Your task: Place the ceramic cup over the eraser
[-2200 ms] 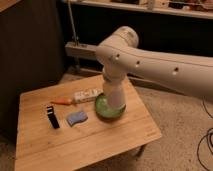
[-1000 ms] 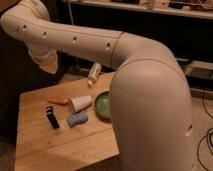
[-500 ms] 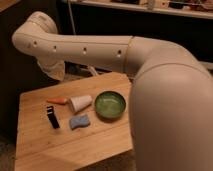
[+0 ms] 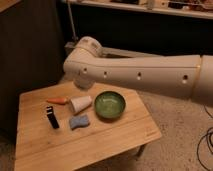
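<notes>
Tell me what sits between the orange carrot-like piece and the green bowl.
The ceramic cup sits between them, as the camera view shows. The gripper is in sight; it and the arm show above the table.

No legible text, apparently.

The pincer is in sight, and the arm (image 4: 145, 76) is cut off at the right edge.

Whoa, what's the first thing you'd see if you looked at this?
The huge white robot arm stretching across from the right, above the wooden table. Under it, a bright green bowl sits beside the small white ceramic cup, which lies tipped on its side. The gripper is in sight.
</notes>
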Available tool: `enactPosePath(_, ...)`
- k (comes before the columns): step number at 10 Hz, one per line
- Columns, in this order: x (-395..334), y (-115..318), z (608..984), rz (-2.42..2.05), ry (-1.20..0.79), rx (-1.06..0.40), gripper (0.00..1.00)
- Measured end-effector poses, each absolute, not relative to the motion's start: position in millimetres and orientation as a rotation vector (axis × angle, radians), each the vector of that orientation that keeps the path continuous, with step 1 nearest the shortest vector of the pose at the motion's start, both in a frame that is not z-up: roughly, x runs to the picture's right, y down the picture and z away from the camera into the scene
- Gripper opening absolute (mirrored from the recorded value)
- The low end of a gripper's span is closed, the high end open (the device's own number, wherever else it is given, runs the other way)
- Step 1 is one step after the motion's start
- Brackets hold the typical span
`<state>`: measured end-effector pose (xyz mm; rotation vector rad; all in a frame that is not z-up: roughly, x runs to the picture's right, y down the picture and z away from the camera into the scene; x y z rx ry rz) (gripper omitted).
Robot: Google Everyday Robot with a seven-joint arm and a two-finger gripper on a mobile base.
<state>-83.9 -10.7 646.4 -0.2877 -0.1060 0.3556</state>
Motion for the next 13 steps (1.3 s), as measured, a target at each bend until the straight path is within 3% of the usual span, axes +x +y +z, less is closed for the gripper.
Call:
enactPosePath(4, -83, -12, 652, 0.302, -0.174, -0.316, 0.55)
enactPosePath(7, -64, -44, 671, 0.181, -0.539, -0.338, 0.55)
enactPosePath(10, -50, -62, 688, -0.055, -0.845, -0.216, 0.55)
enactPosePath(13, -20, -76, 701, -0.203, -1.018, -0.036, 0.55)
